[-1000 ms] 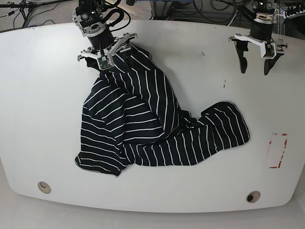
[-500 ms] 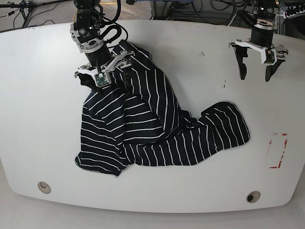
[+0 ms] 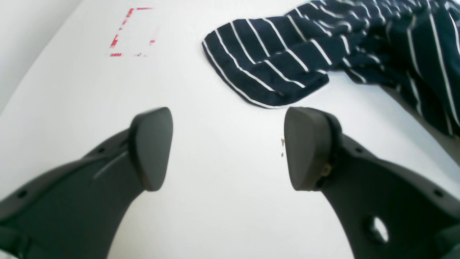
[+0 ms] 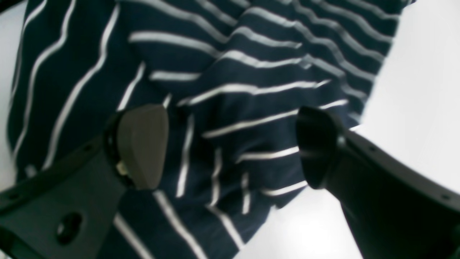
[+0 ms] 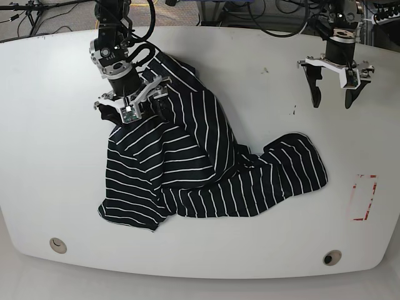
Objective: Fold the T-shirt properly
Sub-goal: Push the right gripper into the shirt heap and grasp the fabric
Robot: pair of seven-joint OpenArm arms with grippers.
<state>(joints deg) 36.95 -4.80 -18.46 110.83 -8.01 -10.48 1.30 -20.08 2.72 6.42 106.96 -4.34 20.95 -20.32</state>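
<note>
The black T-shirt (image 5: 200, 169) with thin white stripes lies crumpled in the middle of the white table (image 5: 50, 156). My right gripper (image 5: 132, 106) is open over the shirt's upper left part. In the right wrist view the gripper (image 4: 230, 144) has its jaws wide apart, straddling the striped fabric (image 4: 230, 79) and gripping nothing. My left gripper (image 5: 331, 103) is open and empty above bare table at the back right. In the left wrist view the gripper (image 3: 230, 147) has its jaws apart, and a flap of the shirt (image 3: 273, 57) lies just beyond them.
A red dashed rectangle (image 5: 364, 197) is marked on the table at the right, also in the left wrist view (image 3: 131, 32). Two round holes (image 5: 57, 245) (image 5: 332, 257) sit near the front edge. Small dark marks (image 5: 294, 111) dot the surface. Cables run behind the back edge.
My right gripper has moved left and toward the front over the shirt's top edge, staying open. The left gripper has shifted slightly. The shirt lies much as before.
</note>
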